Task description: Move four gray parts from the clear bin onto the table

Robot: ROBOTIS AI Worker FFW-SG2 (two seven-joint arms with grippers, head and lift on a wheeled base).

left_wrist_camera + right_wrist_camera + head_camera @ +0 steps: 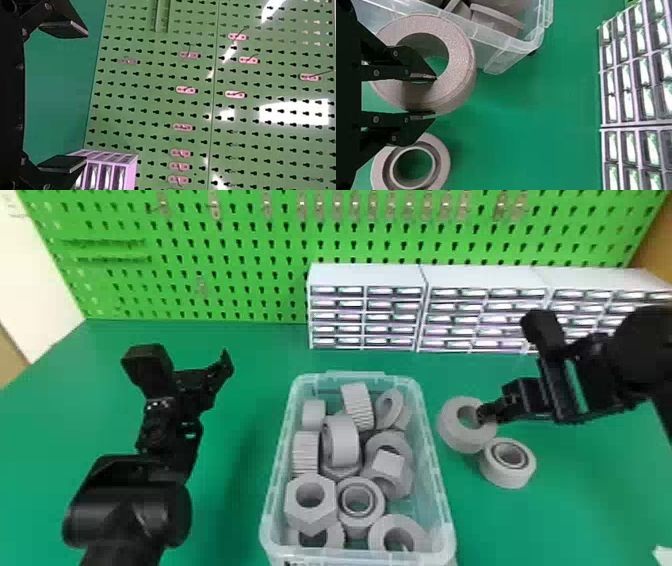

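clear bin (pixel 441 489) and bearing (pixel 500 475) near gray ring (pixel 451 434)

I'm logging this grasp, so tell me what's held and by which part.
The right gripper appears to hold a gray ring by its wall, one finger in the hole, the other outside. The left gripper is empty.

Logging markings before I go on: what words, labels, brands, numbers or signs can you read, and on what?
Clear bin, near wall: dark marks, cut off at the view's edge, unreadable.
Gray parts: none I can read.
Drawer units and green pegboard: none I can read.
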